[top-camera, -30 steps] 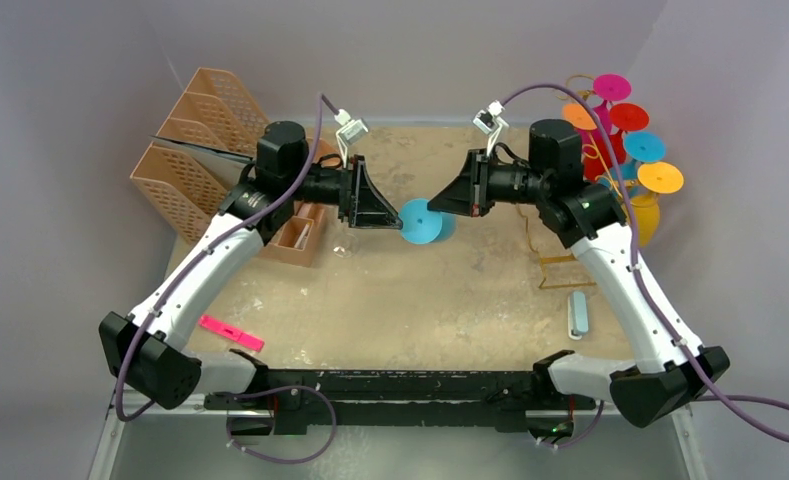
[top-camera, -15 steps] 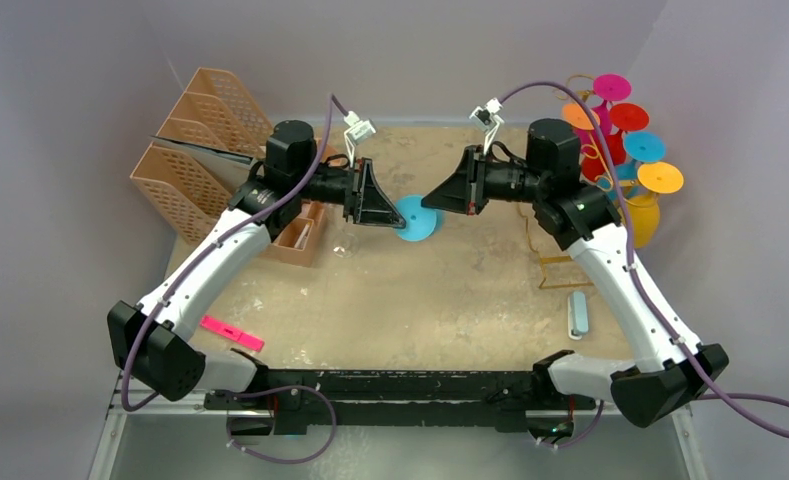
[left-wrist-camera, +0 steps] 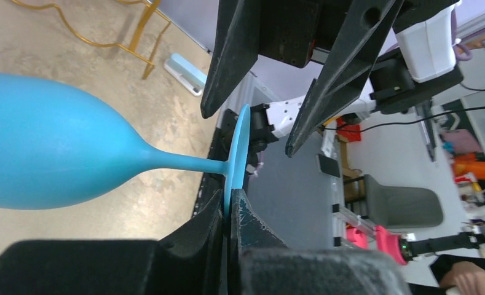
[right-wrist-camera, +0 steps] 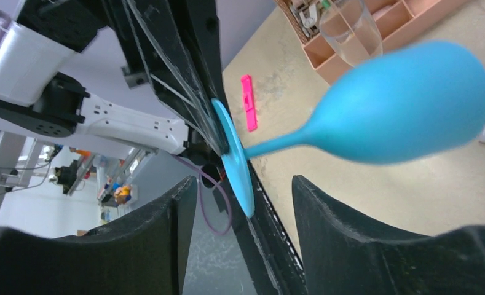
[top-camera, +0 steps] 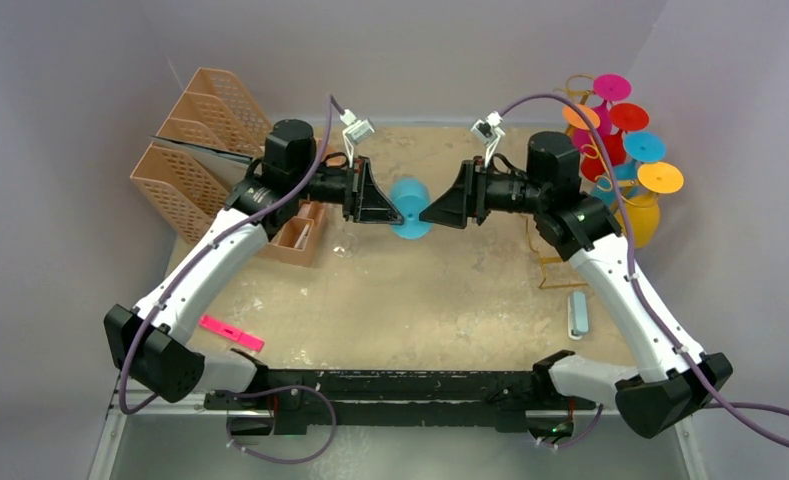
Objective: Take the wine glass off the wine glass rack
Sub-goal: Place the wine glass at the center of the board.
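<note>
Above table, left gripper clamps wine glass foot edge

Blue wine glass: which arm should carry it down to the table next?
Right, likely. The left gripper is shut on the foot of the blue wine glass and carries it. The right gripper stands open around the foot, gripping nothing.

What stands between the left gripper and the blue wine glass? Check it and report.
Nothing visible does. The left gripper is shut on the edge of the wine glass foot, so the two touch. The right gripper is open, with its fingers on either side of the same foot and clear of it.
</note>
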